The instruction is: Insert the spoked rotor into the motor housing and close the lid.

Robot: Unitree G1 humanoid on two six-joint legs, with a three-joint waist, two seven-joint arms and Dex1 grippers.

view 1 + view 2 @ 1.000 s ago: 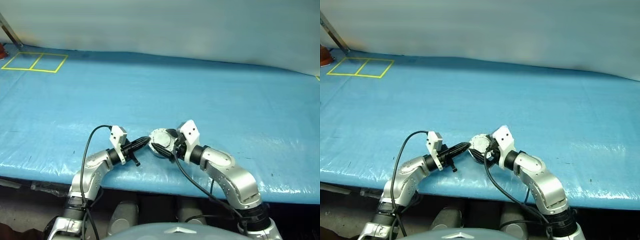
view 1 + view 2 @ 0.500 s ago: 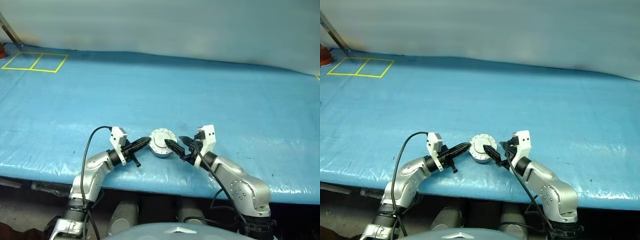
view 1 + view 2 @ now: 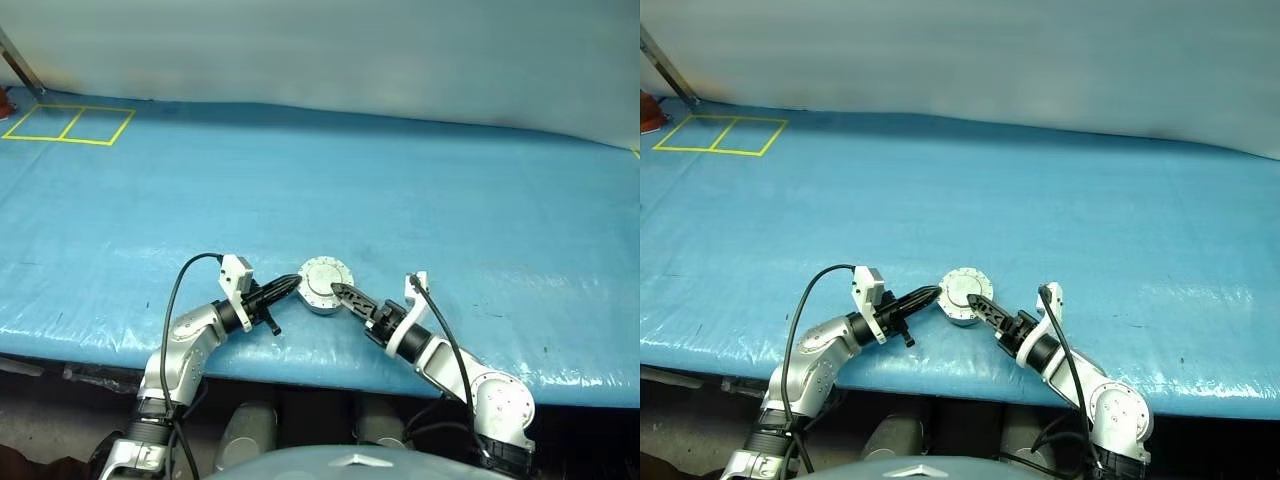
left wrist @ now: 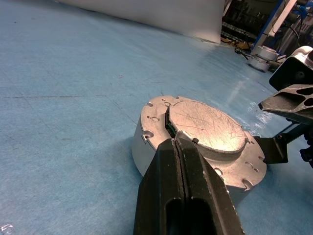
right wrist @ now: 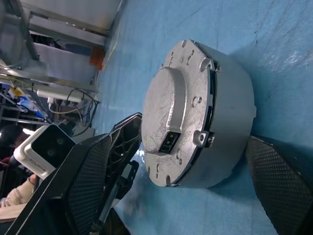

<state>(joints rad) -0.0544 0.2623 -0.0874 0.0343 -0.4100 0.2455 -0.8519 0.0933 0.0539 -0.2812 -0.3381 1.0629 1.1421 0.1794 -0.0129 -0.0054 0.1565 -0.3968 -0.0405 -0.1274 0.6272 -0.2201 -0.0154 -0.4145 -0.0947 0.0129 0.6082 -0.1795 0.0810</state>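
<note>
Left gripper (image 3: 288,289): fingers pressed together, empty, tips at left rim of motor housing (image 3: 324,285), touching or just short, can't tell which. Housing sits near front edge of blue-covered bench (image 3: 420,190), mid-width. Lid (image 4: 207,124) down flat on housing, plain grey face up. Spoked rotor presumably inside, hidden. Right gripper (image 3: 352,297): fingers apart, straddling housing's right side, nothing clamped. Judgement: closing step looks done or nearly so. Next: check lid seated flush, then close right gripper on housing's right side.
</note>
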